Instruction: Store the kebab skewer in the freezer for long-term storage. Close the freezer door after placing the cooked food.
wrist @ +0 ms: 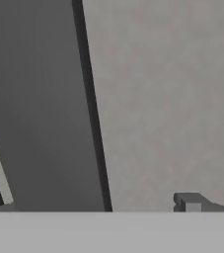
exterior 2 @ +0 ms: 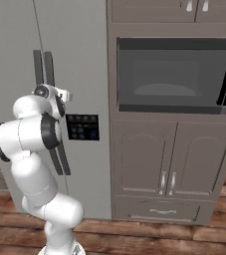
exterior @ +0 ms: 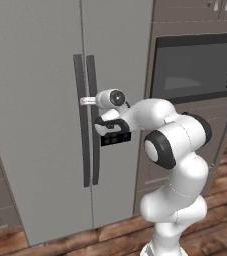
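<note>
gripper at the freezer handles, jaws spread

arm reaches fwd to the freezer (exterior: 35, 100), a tall grey unit w/ both doors shut. gripper (exterior: 87, 101) sits right at the two dark vertical handles (exterior: 85, 120), about upper-mid height, touching or just off the bars, can't tell which. jaws are spread wide, nothing pinched between them. in the hand view one dark fingertip (wrist: 190, 203) pokes up at bottom right, w/ a grey door panel (wrist: 163, 99) close ahead and a dark bar (wrist: 39, 108) running beside it. right of the freezer: dark built-in oven (exterior 2: 176, 74) w/ cabinet doors (exterior 2: 167, 164) below, wood floor (exterior 2: 159, 239) underneath. skewer isn't visible to me.
</note>
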